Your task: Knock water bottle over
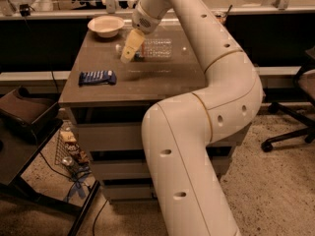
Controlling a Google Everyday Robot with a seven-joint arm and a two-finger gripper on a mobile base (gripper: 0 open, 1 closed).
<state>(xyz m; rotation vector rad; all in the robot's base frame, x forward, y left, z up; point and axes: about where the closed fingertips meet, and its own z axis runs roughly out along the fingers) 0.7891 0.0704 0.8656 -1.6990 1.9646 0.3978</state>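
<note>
The water bottle (156, 48), clear ribbed plastic, lies on its side on the brown table (147, 85), toward the back middle. Its cap end points left and is partly hidden behind my gripper. My gripper (129, 53), with tan fingers, hangs from the white arm (197, 132) and points down just above the table. It sits at the bottle's left end, in front of it. The fingers are spread apart with nothing between them.
A white bowl (106, 25) stands at the table's back left. A blue snack bag (97, 77) lies near the front left edge. A dark can with a straw (222, 15) peeks out behind the arm. An office chair (295, 107) is at the right, a black stand (24, 117) at the left.
</note>
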